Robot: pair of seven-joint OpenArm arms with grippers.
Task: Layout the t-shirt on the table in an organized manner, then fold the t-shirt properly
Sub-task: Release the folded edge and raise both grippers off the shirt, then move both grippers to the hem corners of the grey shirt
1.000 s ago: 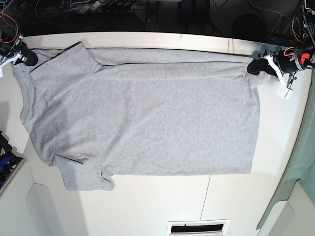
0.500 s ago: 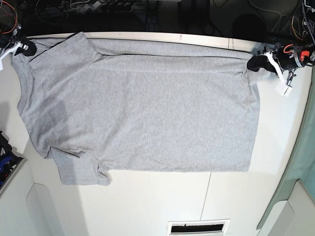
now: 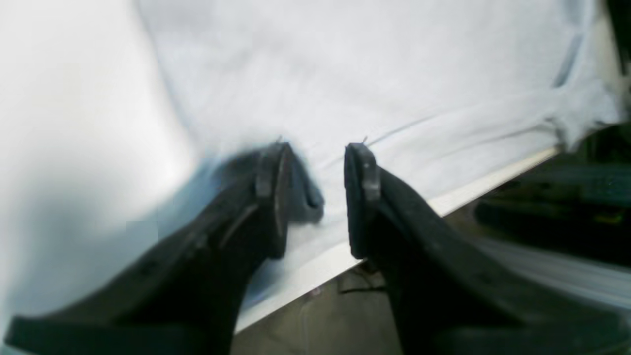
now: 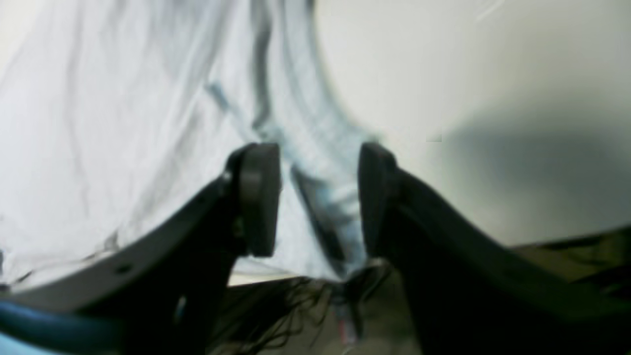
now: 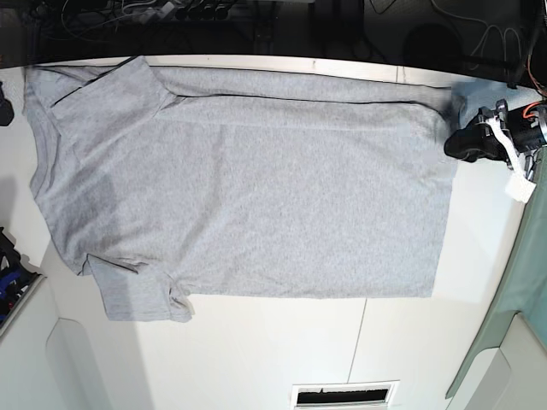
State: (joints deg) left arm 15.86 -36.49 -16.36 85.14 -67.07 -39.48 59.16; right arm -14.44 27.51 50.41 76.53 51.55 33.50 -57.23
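Observation:
The light grey t-shirt (image 5: 248, 188) lies spread flat on the white table (image 5: 256, 350), plain side up, with no lettering in view. Its far edge reaches the table's back edge. My left gripper (image 5: 455, 143) sits just off the shirt's far right corner. In the left wrist view it (image 3: 313, 197) is open, its fingers apart over the shirt's edge (image 3: 394, 98) at the table rim. My right gripper (image 4: 318, 197) is open, with nothing between its spread fingers. In the base view only a dark tip of it (image 5: 3, 111) shows at the left edge.
A thin seam line (image 5: 357, 337) runs across the near part of the table. A slotted vent (image 5: 344, 395) sits at the front edge. Cables (image 5: 171, 13) lie in the dark behind the table. A green cloth (image 5: 521, 282) hangs at the right, and blue gear (image 5: 10, 278) is at the left.
Both grippers have let go of the shirt's far corners and drawn outward, the left one to the right and the right one off the left edge. The shirt now lies slack and flat.

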